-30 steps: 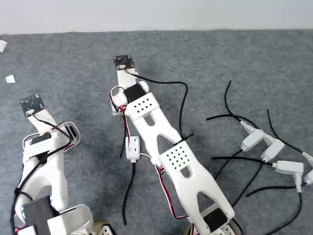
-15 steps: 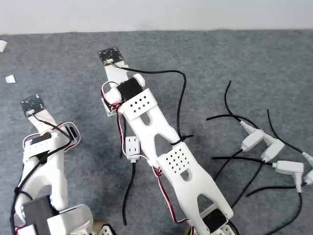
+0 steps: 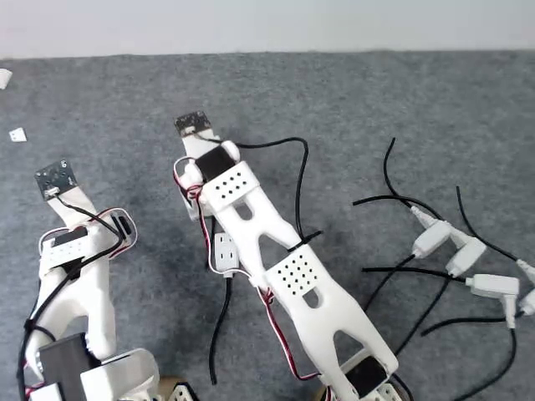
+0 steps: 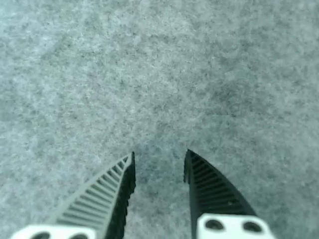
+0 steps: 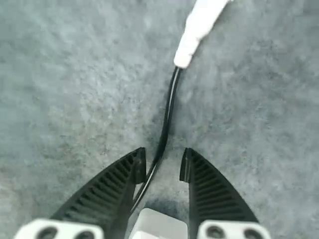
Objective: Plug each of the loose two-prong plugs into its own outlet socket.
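The left end effector (image 4: 159, 155) hangs part open over the grey counter (image 4: 149, 59), holding nothing; the right end effector (image 5: 162, 152), tips apart, hovers over a white block (image 5: 152, 225) cut off at the edge; its black cord (image 5: 167, 114) runs out to a white piece (image 5: 202, 22), also cropped; the outlet socket (image 3: 223, 249) lies against the right arm (image 3: 251, 209); the loose plugs (image 3: 435, 240) sit well apart from it, one cut off.
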Motion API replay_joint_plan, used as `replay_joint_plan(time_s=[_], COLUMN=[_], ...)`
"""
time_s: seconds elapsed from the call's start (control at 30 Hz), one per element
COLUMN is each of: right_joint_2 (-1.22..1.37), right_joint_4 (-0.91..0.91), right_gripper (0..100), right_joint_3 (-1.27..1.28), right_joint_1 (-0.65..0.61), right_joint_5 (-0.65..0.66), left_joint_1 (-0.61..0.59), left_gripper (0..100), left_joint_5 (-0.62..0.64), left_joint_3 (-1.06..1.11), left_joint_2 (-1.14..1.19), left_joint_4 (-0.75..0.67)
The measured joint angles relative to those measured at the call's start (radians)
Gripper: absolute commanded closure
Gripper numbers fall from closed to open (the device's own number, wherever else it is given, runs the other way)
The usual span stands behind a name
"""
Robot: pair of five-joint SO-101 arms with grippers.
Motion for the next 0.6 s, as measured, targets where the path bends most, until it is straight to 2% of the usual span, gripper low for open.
replay_joint_plan(time_s=[0.13, 0.27, 0.37, 0.6], right_joint_2=[0.003, 0.002, -0.008, -0.048], right_joint_4=[0.002, 0.006, 0.006, 0.006], right_gripper=[88.5, 99.6, 98.7, 99.0], right_joint_3=[0.0, 0.026, 0.068, 0.14], right_joint_1=[-0.008, -0.051, -0.052, -0.054], right_joint_5=[0.003, 0.061, 0.109, 0.121], left_joint_1=[0.0, 0.0, 0.0, 0.0], left_gripper=[85, 85, 85, 85], left_joint_5=[0.0, 0.0, 0.0, 0.0], left_joint_3=[0.0, 0.0, 0.0, 0.0], left_joint_2=[0.0, 0.0, 0.0, 0.0], left_joint_4=[0.0, 0.0, 0.0, 0.0])
